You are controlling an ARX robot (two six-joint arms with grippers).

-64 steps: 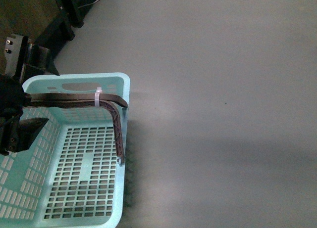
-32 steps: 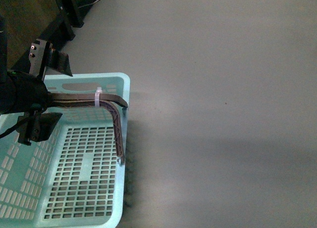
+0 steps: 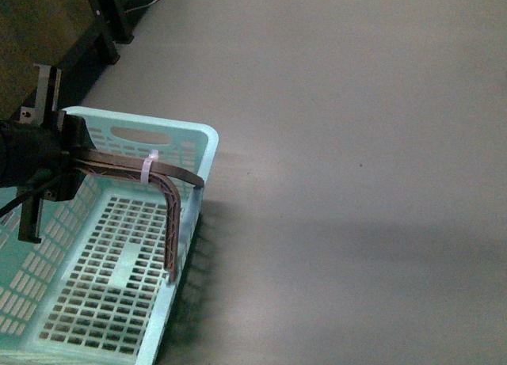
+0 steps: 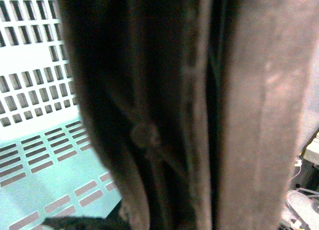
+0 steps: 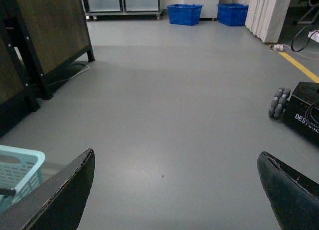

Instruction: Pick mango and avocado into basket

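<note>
The light teal basket (image 3: pixel 204 140) sits at the lower left of the front view, and nothing lies on its slotted floor. My left gripper (image 3: pixel 55 163) is shut on the brown-grey basket handle (image 3: pixel 170 214), close to a white zip tie (image 3: pixel 148 165). In the left wrist view the handle (image 4: pixel 249 115) fills most of the picture, with the basket floor (image 4: pixel 40 115) behind it. My right gripper (image 5: pixel 175 155) hangs open over bare grey floor, and a corner of the basket (image 5: pixel 20 162) shows beside it. The mango and the avocado are out of view.
Dark furniture legs (image 3: pixel 107 17) stand at the far left. The right wrist view shows blue crates (image 5: pixel 184 14) far off, a yellow floor line (image 5: pixel 299 65) and a black wheeled base (image 5: pixel 304 110). Grey floor spreads to the right of the basket.
The basket has turned, its far right corner swinging right and its near end left. My left gripper has shifted with the handle after closing on it.
</note>
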